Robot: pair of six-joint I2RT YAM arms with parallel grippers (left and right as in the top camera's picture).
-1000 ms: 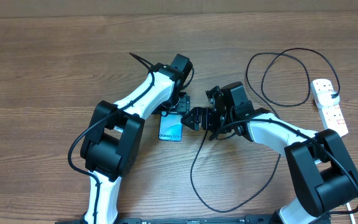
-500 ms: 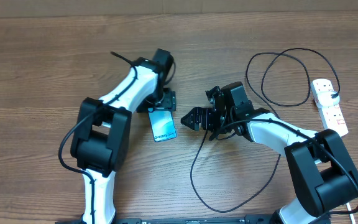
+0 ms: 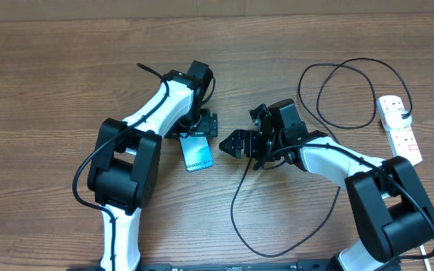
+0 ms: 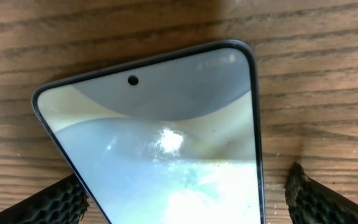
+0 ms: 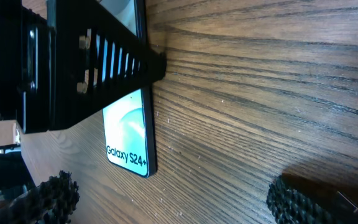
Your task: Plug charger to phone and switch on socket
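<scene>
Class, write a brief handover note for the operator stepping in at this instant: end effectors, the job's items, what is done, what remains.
Left end effector: open, straddling the top end of the phone, which lies face up on the table.
Right end effector: open and empty, just to the right of the phone.
Charger: looped on the table, running toward the socket at the right edge; its tip is not visible.
Done: nothing is plugged into the phone yet.
Left: find and grasp the tip, plug it into the phone, switch on the socket. The switch state is too small to tell.
</scene>
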